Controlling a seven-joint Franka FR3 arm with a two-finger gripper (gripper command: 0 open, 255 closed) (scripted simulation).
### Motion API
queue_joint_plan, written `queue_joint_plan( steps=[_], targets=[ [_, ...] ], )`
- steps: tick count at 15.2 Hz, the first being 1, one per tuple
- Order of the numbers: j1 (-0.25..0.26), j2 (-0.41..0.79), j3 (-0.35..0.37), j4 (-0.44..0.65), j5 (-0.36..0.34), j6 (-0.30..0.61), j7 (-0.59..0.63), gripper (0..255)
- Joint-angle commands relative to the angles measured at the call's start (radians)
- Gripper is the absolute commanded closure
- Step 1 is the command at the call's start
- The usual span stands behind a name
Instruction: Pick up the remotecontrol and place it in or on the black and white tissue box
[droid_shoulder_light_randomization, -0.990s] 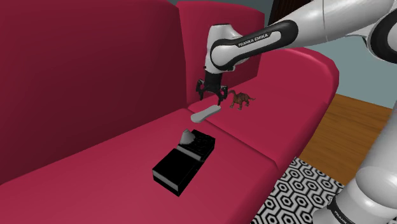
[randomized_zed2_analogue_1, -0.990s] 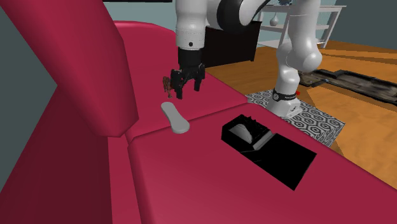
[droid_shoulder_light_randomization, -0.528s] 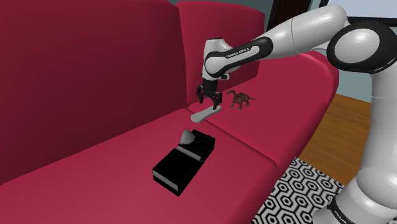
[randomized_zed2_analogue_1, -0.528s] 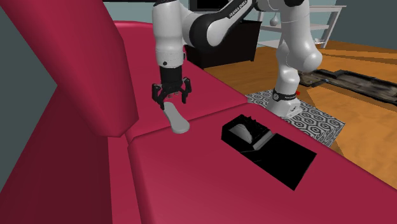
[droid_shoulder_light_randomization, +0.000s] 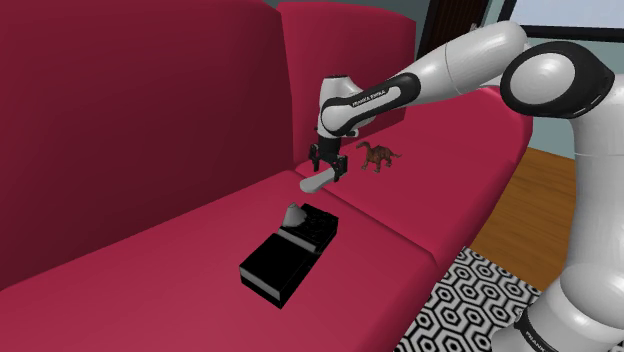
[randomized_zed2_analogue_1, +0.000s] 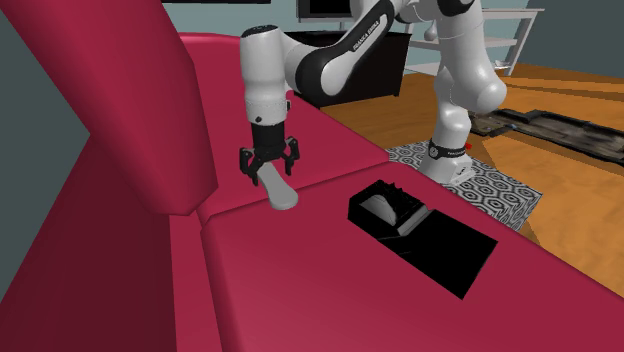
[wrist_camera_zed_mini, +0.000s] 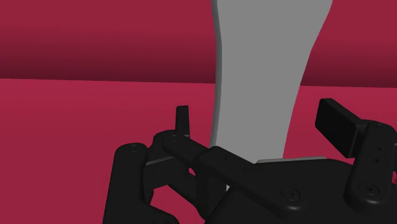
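The grey remote (droid_shoulder_light_randomization: 316, 181) is seen lying flat on the seat of the red sofa (droid_shoulder_light_randomization: 150, 120), near the backrest and at the seam between two cushions. The gripper (droid_shoulder_light_randomization: 325, 168) is held low over one end of it, pointing down.

In the wrist view the remote is shown between the two fingers (wrist_camera_zed_mini: 182, 119). These are spread wide, and a strip of red seat is visible between each finger and the remote's edge, so nothing is grasped.

The black box (droid_shoulder_light_randomization: 288, 252) is set on the same seat, near the remote but apart from it. A pale tissue is raised at the box's end towards the remote.

A small brown dinosaur (droid_shoulder_light_randomization: 376, 155) is stood on the seat just beyond the gripper, towards the shoulder view's right. A black-and-white patterned rug (droid_shoulder_light_randomization: 470, 300) is laid on the floor beside the sofa.
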Motion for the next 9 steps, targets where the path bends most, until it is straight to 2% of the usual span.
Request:
queue_joint_plan(
  steps=[1, 7, 8, 9],
  targets=[
    [0.0, 0.003, -0.001, 0.0, -0.001, 0.004, 0.001, 0],
    [0.0, 0.003, -0.001, 0.0, -0.001, 0.003, 0.001, 0],
    [0.0, 0.003, -0.001, 0.0, -0.001, 0.003, 0.001, 255],
    [0.0, 0.003, -0.001, 0.0, -0.001, 0.003, 0.001, 255]
  ],
)
